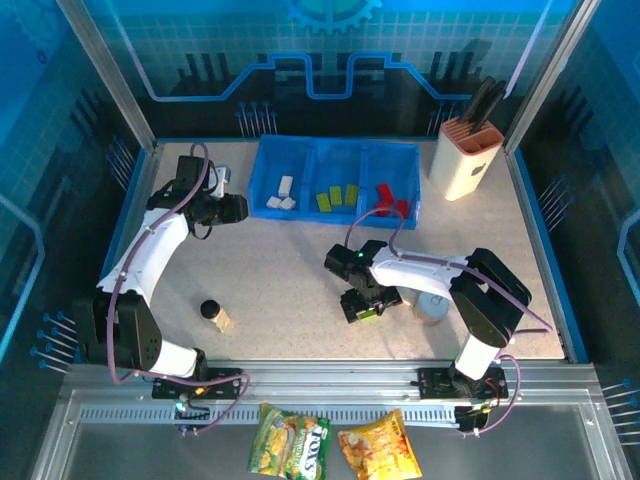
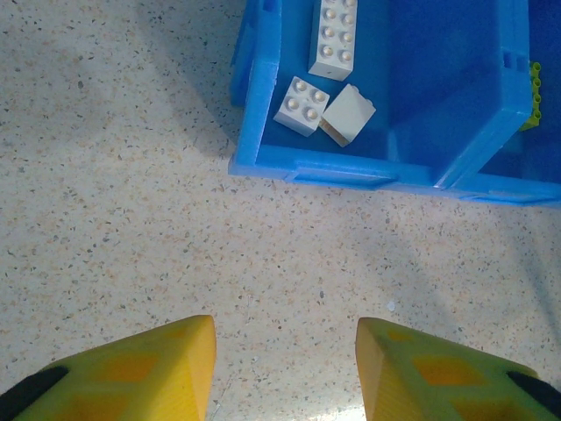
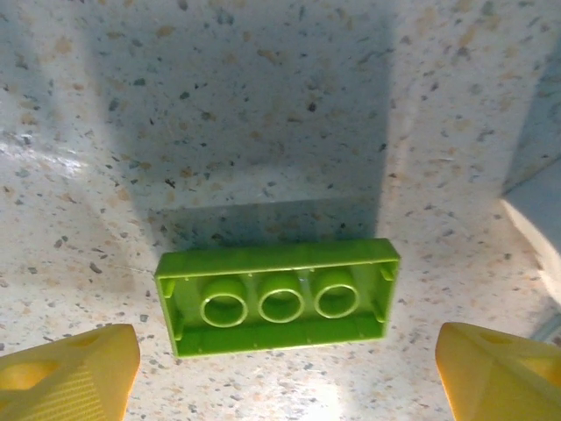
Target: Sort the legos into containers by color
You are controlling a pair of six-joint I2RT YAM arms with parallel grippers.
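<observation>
A lime green lego (image 3: pixel 279 296) lies upside down on the speckled table, its hollow tubes facing up. My right gripper (image 3: pixel 285 377) hangs over it, open wide, one yellow finger on each side and neither touching it. It sits right of the table's centre (image 1: pixel 365 303). The containers are three compartments of a blue tray (image 1: pixel 335 203): white legos (image 1: pixel 281 193) left, green ones (image 1: pixel 337 196) in the middle, red ones (image 1: pixel 388 198) right. My left gripper (image 2: pixel 285 368) is open and empty over bare table, just short of the tray's front left corner (image 2: pixel 254 162), behind which lie three white legos (image 2: pixel 301 104).
A beige knife block (image 1: pixel 467 155) stands at the back right. A grey tin can (image 1: pixel 432 306) sits close to the right of my right gripper. A small dark-capped bottle (image 1: pixel 211 311) stands at the front left. Two snack bags (image 1: pixel 290 440) lie below the arm bases.
</observation>
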